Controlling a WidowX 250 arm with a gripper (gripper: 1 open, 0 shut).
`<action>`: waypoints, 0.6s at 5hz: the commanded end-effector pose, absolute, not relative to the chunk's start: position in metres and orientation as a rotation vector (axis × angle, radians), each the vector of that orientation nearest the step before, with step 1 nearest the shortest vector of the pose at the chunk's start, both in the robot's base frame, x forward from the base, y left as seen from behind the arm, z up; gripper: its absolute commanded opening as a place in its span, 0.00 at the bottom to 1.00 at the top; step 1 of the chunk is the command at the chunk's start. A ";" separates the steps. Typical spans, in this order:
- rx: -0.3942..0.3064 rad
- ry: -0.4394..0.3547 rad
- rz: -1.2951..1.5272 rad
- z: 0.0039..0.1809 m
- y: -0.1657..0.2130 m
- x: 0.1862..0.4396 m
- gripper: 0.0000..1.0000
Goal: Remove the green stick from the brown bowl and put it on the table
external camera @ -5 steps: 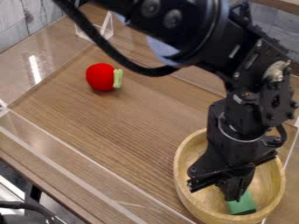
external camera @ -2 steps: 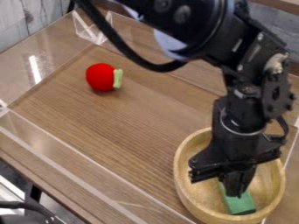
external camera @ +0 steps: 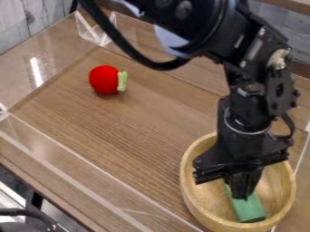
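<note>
Shift: since a second ago the wrist has rolled slightly, and we see more of the green stick [external camera: 249, 207].
Jaws: the gripper [external camera: 241, 187] is closed tight, holding nothing, above the stick.
Stick: inside the brown bowl [external camera: 191, 178], not lifted.
Left: by our judgement, the grasp, the lift-out and the set-down on the table [external camera: 133, 127].

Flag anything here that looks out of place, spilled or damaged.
Nothing is spilled or broken. The only odd item is the green stick, which sits inside the brown bowl instead of lying on the table, not held by the gripper. The red toy apple sits alone, far off.
</note>
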State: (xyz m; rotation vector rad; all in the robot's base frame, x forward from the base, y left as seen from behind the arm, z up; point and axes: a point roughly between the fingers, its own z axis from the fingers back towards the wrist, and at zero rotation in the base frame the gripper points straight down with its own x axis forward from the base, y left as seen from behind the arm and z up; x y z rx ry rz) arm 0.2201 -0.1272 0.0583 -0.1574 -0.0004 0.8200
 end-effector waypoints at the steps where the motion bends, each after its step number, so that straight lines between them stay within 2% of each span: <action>1: -0.193 -0.040 0.781 0.076 -0.138 0.227 0.00; 3: -0.203 -0.064 0.858 0.042 -0.139 0.233 0.00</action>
